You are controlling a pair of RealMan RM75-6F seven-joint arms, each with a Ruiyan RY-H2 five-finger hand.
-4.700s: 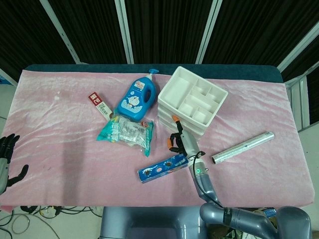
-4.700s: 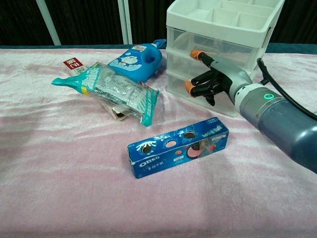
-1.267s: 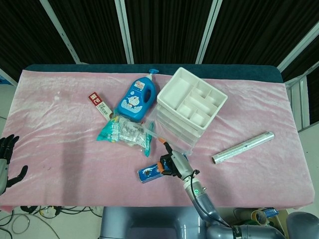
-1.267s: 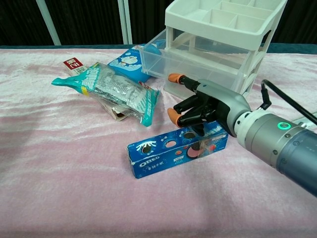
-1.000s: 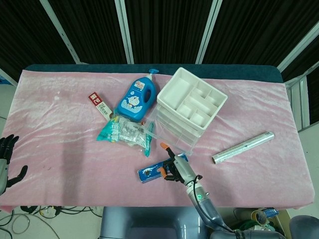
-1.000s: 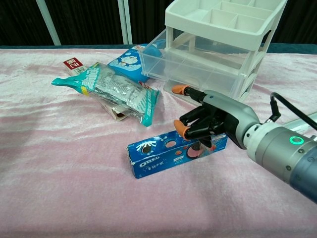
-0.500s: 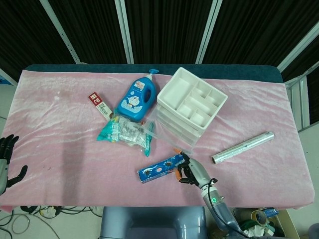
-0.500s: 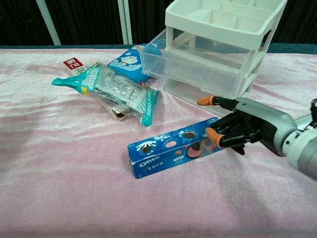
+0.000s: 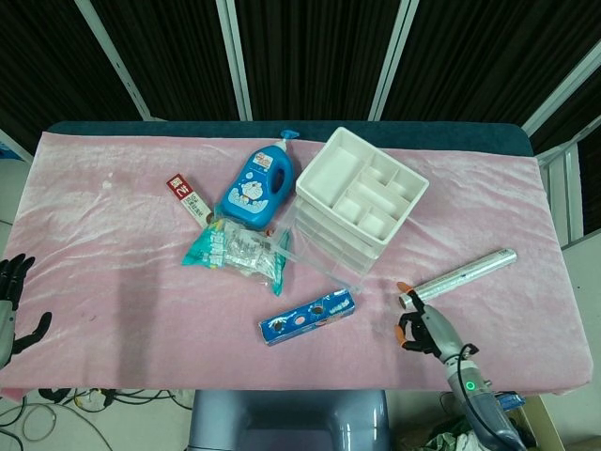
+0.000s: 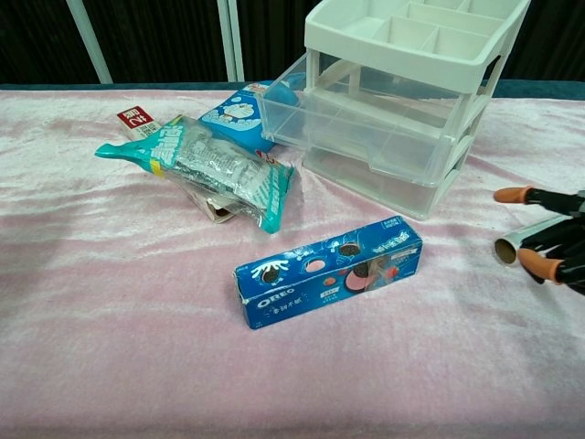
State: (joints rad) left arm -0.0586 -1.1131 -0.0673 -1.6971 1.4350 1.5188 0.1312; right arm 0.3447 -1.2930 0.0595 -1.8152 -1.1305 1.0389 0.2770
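**Right hand at the near end of the foil roll, drawer stood open**

The right hand [image 9: 424,329] is seen low over the pink cloth [image 9: 113,235], near the front edge of the table and just beside the near end of the silver foil roll [image 9: 458,278]. Nothing is held by it: its orange-tipped fingers [image 10: 537,263] are spread and loosely bent, and in the chest view they are seen flanking the open end of the roll — whether the roll is actually touched cannot be told. The roll itself lies flat and slanted on the cloth, to the right of the white drawer unit [image 9: 362,193].

The top drawer [image 10: 356,123] of that unit is pulled out toward the blue bottle [image 9: 257,184], its clear walls being shown well in the chest view. The Oreo box [image 9: 307,317] lies flat in front of the unit, well apart from the right hand. A teal snack bag [image 9: 239,249] is found left of the drawer, partly laid over a small red-and-white box [image 9: 188,196], with the bottle just behind it.

The left hand [image 9: 13,301] is caught only at the far left edge of the head view, off the cloth — its dark fingers are apart and nothing is gripped.
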